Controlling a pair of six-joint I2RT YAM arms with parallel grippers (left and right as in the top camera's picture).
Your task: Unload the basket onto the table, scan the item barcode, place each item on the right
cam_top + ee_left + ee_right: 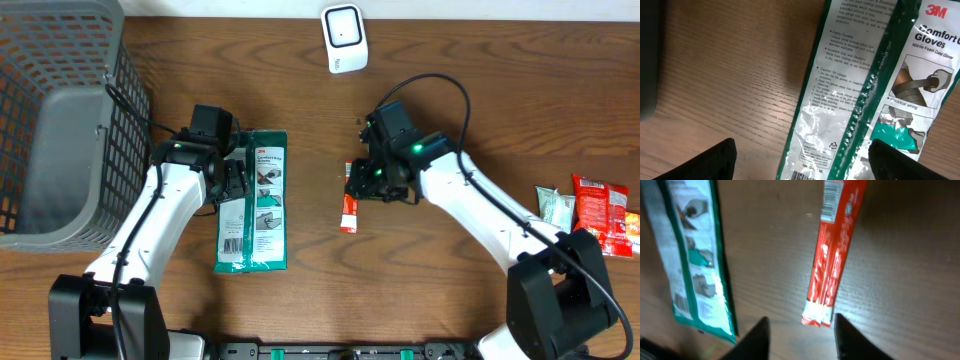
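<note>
A narrow red stick packet (348,213) lies flat on the wooden table, and its barcode (829,207) shows at the far end in the right wrist view. My right gripper (357,185) hovers at the packet's near end (812,315), jaws apart with nothing between them (801,337). A green-and-clear 3M gloves pack (255,205) lies to the left. My left gripper (235,180) stands wide open above it (802,162), straddling the pack's lower part (855,95). The white scanner (343,38) stands at the table's back edge.
A grey plastic basket (60,120) fills the back left corner. Snack packets (600,210) lie at the right edge. The gloves pack (695,265) also shows at the left of the right wrist view.
</note>
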